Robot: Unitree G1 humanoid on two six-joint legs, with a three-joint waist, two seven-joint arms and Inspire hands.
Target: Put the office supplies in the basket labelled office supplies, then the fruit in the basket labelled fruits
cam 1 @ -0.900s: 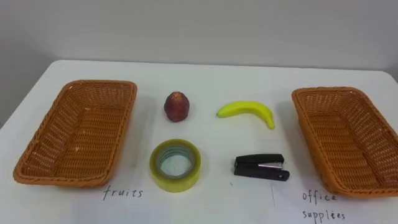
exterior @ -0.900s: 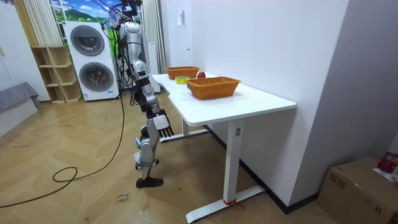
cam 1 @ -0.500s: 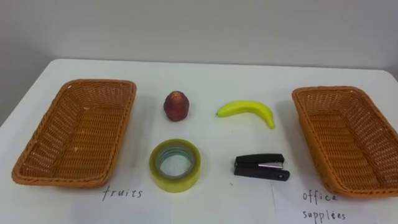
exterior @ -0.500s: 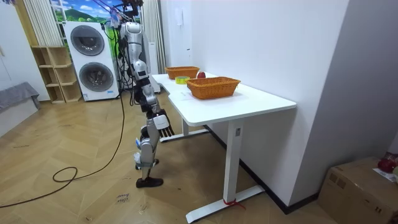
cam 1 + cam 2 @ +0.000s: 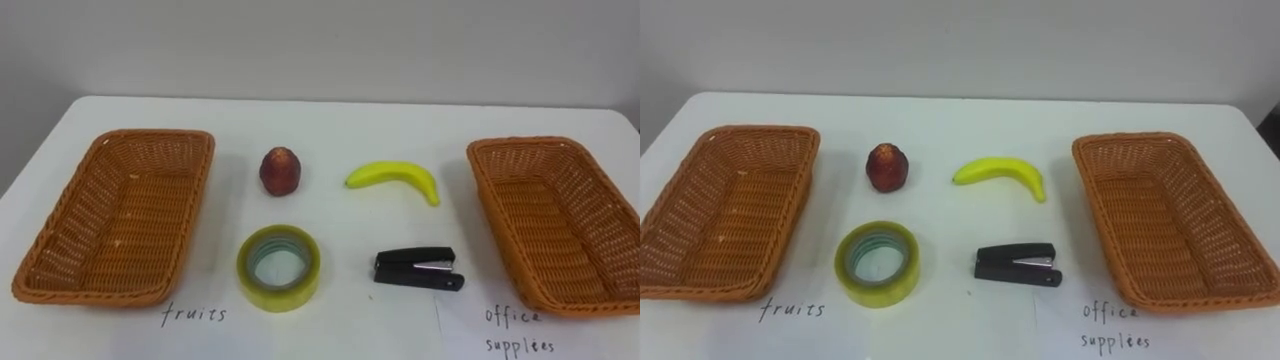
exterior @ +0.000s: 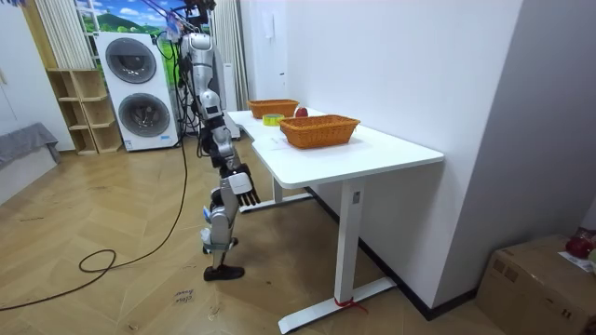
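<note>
Left eye view: the whole scene has drifted slightly left, a camera shift. The red fruit (image 5: pixel 280 171), banana (image 5: pixel 395 177), tape (image 5: pixel 278 267) and stapler (image 5: pixel 418 270) lie unmoved between the fruit basket (image 5: pixel 150 135) at 9 o'clock and the office basket (image 5: pixel 520 143) at 3 o'clock.
Room view: the right hand (image 6: pixel 244 184) hangs loose-fingered and empty beside the tabletop (image 6: pixel 391 144). Sorting appears not yet begun.

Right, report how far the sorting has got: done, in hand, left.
Done: nothing; the left woven wicker basket and the right woven wicker basket hold nothing. In hand: nothing; the right hand hangs open by the white table. Left: the red fruit and yellow banana go left; the yellowish tape roll and black stapler go right.
</note>
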